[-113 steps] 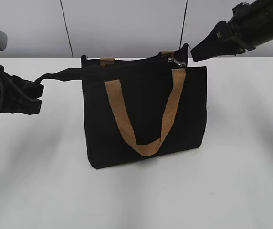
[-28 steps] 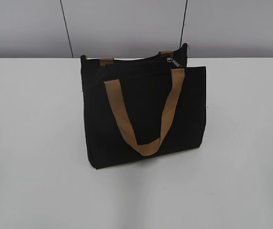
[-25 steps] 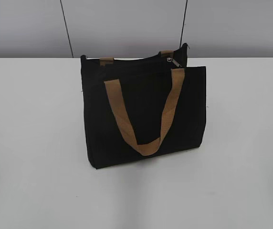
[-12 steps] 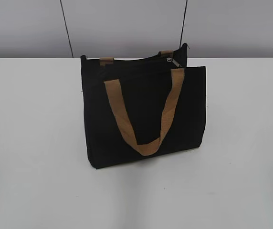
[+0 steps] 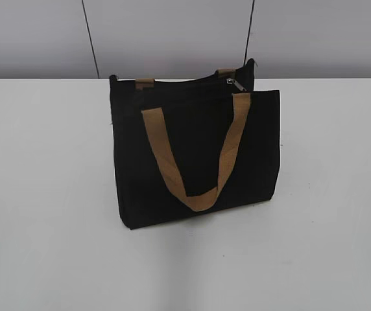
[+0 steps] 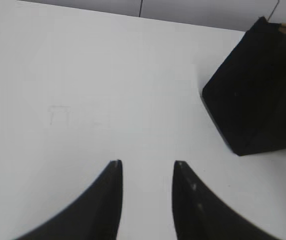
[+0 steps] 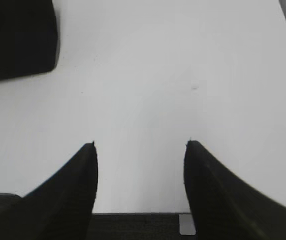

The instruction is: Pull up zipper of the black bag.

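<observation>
A broad white tabletop (image 5: pixel 49 194) fills most of the exterior view, with a pale grey wall panel (image 5: pixel 166 35) behind it. Near the middle, slightly toward 12 o'clock, stands the rectangular black fabric tote bag (image 5: pixel 195 159), upright and leaning a little. A tan webbing strap handle (image 5: pixel 195 165) hangs in a U down its front face; the second handle shows only as two short tan tabs (image 5: pixel 145 83) at the top edge. The small silver-grey metal zipper slider (image 5: pixel 237 84) sits at the bag's top edge, toward 1 o'clock, close to the right end; its pull tab is too small to make out clearly.

In the left wrist view the bag (image 6: pixel 255 92) appears at 2 o'clock, cut off by the frame edge. The left gripper (image 6: pixel 145 164) hovers over bare table, well apart from the bag, its dark fingers spread narrowly and holding nothing.

In the right wrist view a dark corner of the bag (image 7: pixel 18 37) sits at 10 o'clock, blurred. The right gripper (image 7: pixel 140 144) has its fingers spread wide, empty.
</observation>
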Robot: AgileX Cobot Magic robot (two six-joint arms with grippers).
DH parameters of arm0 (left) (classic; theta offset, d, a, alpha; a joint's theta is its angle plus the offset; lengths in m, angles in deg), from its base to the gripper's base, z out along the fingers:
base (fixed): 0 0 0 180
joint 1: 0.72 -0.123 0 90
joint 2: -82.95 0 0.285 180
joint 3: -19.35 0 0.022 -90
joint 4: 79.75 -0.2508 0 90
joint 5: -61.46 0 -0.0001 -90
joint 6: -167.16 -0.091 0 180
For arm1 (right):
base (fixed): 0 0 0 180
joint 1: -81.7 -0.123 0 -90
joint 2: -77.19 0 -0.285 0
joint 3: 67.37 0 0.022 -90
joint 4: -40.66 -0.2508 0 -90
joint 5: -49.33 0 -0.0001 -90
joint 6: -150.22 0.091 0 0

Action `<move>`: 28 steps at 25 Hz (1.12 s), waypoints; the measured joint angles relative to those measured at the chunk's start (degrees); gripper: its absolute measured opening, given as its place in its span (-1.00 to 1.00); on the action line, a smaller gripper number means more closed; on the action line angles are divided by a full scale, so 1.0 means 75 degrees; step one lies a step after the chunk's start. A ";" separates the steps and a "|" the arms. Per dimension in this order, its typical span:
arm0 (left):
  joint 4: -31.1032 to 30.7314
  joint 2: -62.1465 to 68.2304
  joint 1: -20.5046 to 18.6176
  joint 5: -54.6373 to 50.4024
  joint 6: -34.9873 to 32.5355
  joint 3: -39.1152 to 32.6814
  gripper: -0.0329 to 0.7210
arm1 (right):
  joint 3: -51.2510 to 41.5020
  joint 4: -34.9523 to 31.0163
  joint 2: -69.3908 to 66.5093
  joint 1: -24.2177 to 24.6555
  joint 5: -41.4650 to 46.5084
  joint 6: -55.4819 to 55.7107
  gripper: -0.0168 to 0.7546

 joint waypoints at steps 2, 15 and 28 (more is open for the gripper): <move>0.0000 0.0000 -0.0131 0.0000 0.0000 0.0000 -0.25 | 0.0000 0.0000 0.0000 0.0362 0.0000 0.0000 0.17; 0.0000 -0.0218 -0.0611 0.0001 0.0000 0.0000 -0.28 | -0.0008 -0.0006 0.0763 0.1721 -0.0009 0.0004 0.17; 0.0000 -0.0218 -0.0624 0.0001 0.0000 0.0000 -0.28 | -0.0008 -0.0021 0.0763 0.1740 -0.0009 0.0004 0.17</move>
